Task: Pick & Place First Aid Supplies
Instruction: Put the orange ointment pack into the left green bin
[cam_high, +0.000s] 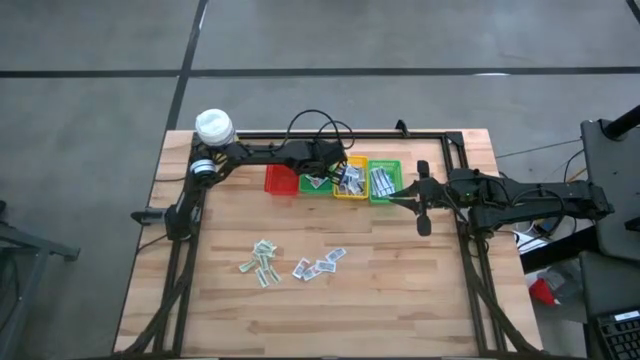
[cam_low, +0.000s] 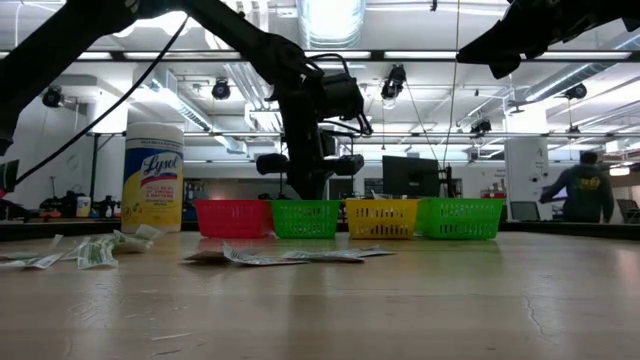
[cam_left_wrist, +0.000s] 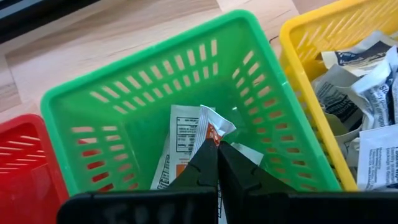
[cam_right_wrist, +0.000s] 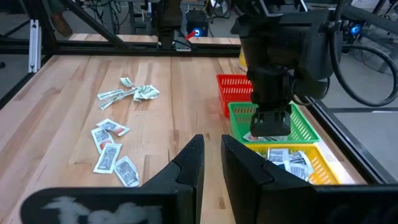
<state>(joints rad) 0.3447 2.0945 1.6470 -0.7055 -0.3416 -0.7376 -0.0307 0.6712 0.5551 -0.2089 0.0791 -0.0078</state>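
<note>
Four small baskets stand in a row at the table's far side: red (cam_high: 281, 181), green (cam_high: 314, 181), yellow (cam_high: 350, 181) and a second green (cam_high: 385, 180). My left gripper (cam_left_wrist: 217, 148) reaches down into the first green basket (cam_left_wrist: 155, 87), shut on a white packet with orange print (cam_left_wrist: 210, 127). Another packet (cam_left_wrist: 180, 134) lies in that basket. More first aid packets lie loose on the table in two clusters (cam_high: 260, 262) (cam_high: 320, 265). My right gripper (cam_right_wrist: 212, 163) hovers to the right of the baskets, slightly open, with nothing between its fingers. My left gripper pinches the packet's end (cam_left_wrist: 213, 133) between its two fingertips. The fingers come from above, slanting down into the green basket. The packet sits inside the basket's walls, crumpled at the pinch. Whether its other end rests on the basket's floor cannot be told.
The yellow basket (cam_left_wrist: 348, 93) and the second green one hold several packets. A yellow wipes canister with a white cap (cam_high: 214, 127) stands at the far left corner. A black frame (cam_high: 465, 190) runs along the table's edges. Bare wood lies along the near edge.
</note>
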